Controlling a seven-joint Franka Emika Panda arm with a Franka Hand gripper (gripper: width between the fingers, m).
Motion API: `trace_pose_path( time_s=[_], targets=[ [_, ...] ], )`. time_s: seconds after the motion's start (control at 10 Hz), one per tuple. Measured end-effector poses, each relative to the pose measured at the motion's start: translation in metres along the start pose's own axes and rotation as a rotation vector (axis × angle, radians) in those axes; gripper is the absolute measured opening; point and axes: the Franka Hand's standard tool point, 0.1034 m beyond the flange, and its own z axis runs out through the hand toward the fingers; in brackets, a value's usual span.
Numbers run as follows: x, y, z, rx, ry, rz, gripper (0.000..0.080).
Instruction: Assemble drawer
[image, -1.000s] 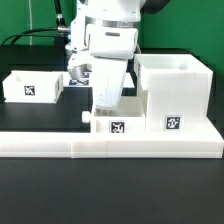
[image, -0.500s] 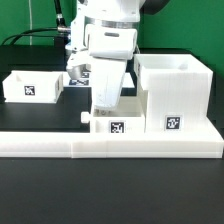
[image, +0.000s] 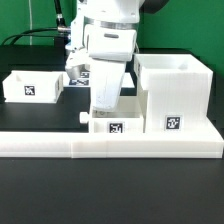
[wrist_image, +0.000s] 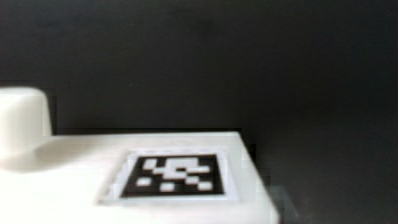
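Here, the arm's white two-finger gripper (image: 104, 108) hangs straight down over a small shallow white plastic tray (image: 100, 127). The fingertips are at the tray's top edge, toward its end on the exterior view's left. Contact cannot be confirmed. Jaw state: cannot tell, since the fingers read as one white mass in the exterior view.

Tray orientation: the long axis runs left-right across the exterior view, parallel to the long low white border wall (image: 110, 147) just in front of it. A small white knob (image: 83, 116) sticks out at the end on the exterior view's left, so the front points that way. Its black-and-white square tag (image: 118, 128) faces the camera.

Wrist view: the tray's white surface (wrist_image: 71, 175) and tag (wrist_image: 178, 172) lie directly below the camera, blurred. A rounded white post (wrist_image: 22, 125) rises beside them; finger or knob, cannot tell.

The large white cube-like plastic housing (image: 175, 90) stands upright, just beside the tray's other end, open top up.

A second white plastic tray (image: 35, 85) sits well apart on the black table (image: 110, 195), at the exterior view's left.
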Motion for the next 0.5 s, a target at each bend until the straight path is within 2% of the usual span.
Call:
trace_pose_path(
  time_s=[0.5],
  targets=[
    [0.0006,0.0,0.0,0.0,0.0,0.0,0.0042]
  ],
)
